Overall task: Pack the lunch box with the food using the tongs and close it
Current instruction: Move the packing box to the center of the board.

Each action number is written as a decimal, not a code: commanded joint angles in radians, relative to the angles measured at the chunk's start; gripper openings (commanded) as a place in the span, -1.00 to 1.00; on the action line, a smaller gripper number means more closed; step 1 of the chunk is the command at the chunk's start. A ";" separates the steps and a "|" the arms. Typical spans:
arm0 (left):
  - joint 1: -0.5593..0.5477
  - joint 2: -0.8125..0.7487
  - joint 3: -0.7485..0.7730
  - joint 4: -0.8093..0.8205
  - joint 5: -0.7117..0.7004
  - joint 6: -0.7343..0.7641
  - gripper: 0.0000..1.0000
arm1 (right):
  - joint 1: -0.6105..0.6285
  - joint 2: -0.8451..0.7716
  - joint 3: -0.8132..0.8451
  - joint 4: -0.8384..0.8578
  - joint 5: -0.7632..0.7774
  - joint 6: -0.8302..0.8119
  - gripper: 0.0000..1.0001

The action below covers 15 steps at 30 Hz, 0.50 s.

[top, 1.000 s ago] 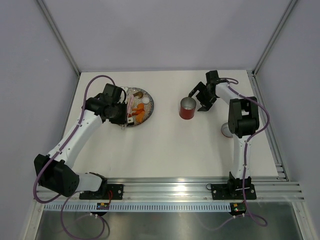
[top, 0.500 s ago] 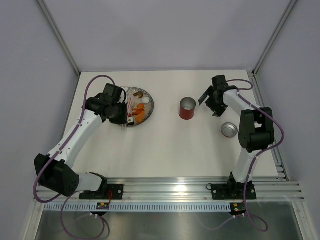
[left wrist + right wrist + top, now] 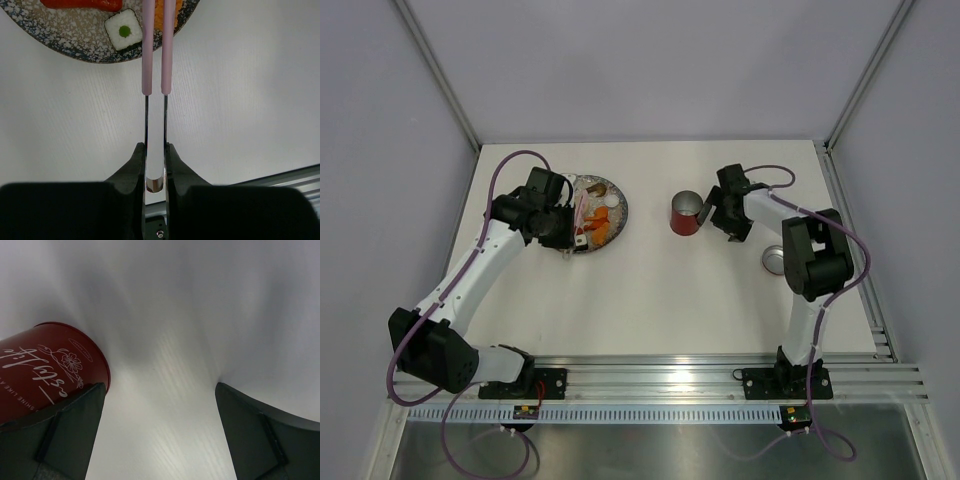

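Observation:
The red lunch box (image 3: pixel 685 214) stands open mid-table, its silver inside showing. It also fills the left of the right wrist view as the red lunch box (image 3: pixel 45 365). My right gripper (image 3: pixel 714 214) is open just to its right, and in its own view the right gripper (image 3: pixel 160 385) has its left finger against the canister wall, with only bare table between the jaws. My left gripper (image 3: pixel 155 150) is shut on the pale pink tongs (image 3: pixel 157 55), whose tips reach over the food (image 3: pixel 124 31) on the speckled plate (image 3: pixel 75 35). The lid (image 3: pixel 775 260) lies silver side up.
The speckled plate (image 3: pixel 622 203) sits at the back left with several small pieces, among them an orange one (image 3: pixel 603 229). Metal frame posts and grey walls close in the table on the left, back and right. The lid lies close to the right arm's links.
The right gripper swung out to the right, then came back left against the lunch box, which has shifted a little to the left. The left arm and tongs have not moved.

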 commanded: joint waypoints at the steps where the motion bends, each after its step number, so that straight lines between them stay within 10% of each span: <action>1: -0.004 -0.030 0.022 0.040 0.016 0.002 -0.77 | 0.033 0.048 0.072 0.041 -0.026 -0.016 0.99; 15: -0.003 -0.049 0.002 0.055 0.033 -0.016 -0.74 | 0.004 0.048 0.098 0.093 -0.075 0.045 0.99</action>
